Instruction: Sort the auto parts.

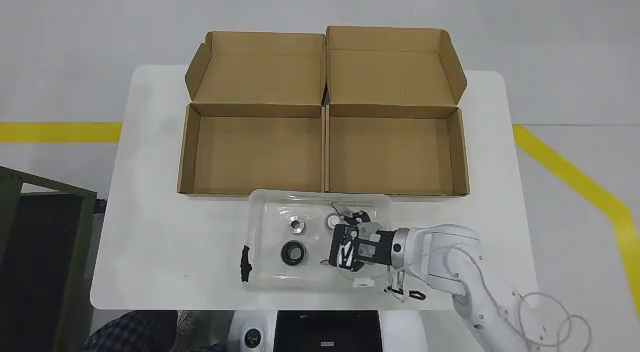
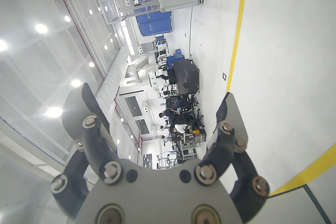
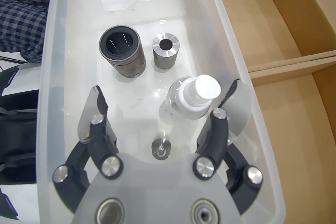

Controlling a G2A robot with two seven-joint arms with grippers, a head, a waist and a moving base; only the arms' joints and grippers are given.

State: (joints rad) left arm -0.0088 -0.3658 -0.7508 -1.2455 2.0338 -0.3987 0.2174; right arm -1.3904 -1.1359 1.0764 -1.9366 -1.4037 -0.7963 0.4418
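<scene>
The right hand (image 3: 166, 87) hung above the clear plastic tub (image 3: 50, 51), its fingers spread wide and gripping nothing. A small clear bottle with a white cap (image 3: 193, 99) stood between the fingers, close against one of them; whether it touched could not be told. A small silver metal piece (image 3: 161, 149) lay under the palm. Just beyond the fingertips stood a large dark ribbed metal sleeve (image 3: 122, 50) and, beside it, a smaller grey metal cylinder (image 3: 166, 54) with a bored centre. Past the tub's long back side sat two brown cardboard boxes (image 1: 255, 152), side by side and open, with nothing in them.

With every part in the tub and both boxes bare, the sorting appeared to be at its first pick, and the bottle looked the likeliest target. The next move would call for shifting sideways to centre the cap between the fingers, then closing gently, since a tall, light bottle could tip if only one finger pushed it.

The left hand (image 2: 157, 91) pointed away from the work, fingers apart and unladen.

The tub and boxes rested on a white desk (image 1: 150, 202). Around it lay a bright hall with a pale floor (image 2: 283, 25), a yellow line (image 2: 237, 25), ceiling lamps and framed machine enclosures.
</scene>
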